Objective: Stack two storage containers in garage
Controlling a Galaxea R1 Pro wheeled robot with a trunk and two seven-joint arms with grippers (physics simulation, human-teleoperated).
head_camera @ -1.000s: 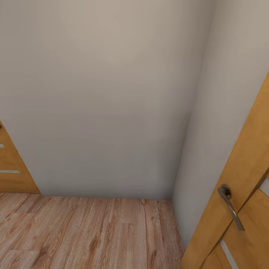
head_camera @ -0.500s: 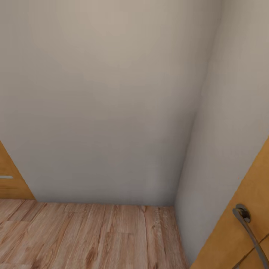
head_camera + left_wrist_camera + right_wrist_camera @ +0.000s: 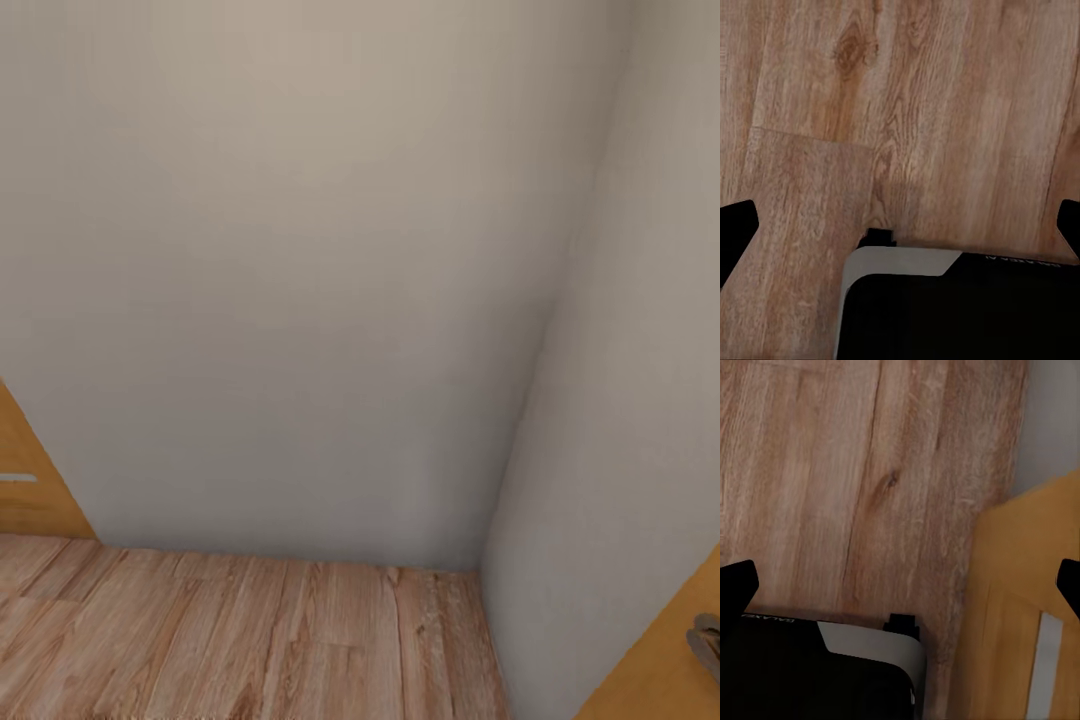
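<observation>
We face a corner of plain pale walls (image 3: pixel 300 280), the side wall (image 3: pixel 620 400) meeting it at our right. Directly ahead the way is closed by that wall. Light wood-plank flooring (image 3: pixel 250 640) runs along the foot of both. An orange-brown door (image 3: pixel 25 480) with a pale inset strip shows at the left edge, and a second door (image 3: pixel 660 670) of the same colour sits at the lower right corner, its metal handle (image 3: pixel 706 640) cut off by the frame edge.

The left end effector (image 3: pixel 900 225) hangs over bare planks, its dark fingertips wide apart and gripping nothing. The right end effector (image 3: pixel 904 581) is likewise spread wide and unladen, above planks beside the door panel (image 3: pixel 1020 622) and a strip of wall.

The two storage containers appear in none of the three views, so we cannot state their position.

Against the picture from one second ago, the whole head view has shifted: the right door filled much of that side with its handle fully visible, and the left door showed more of its face. We attribute this to camera movement.
</observation>
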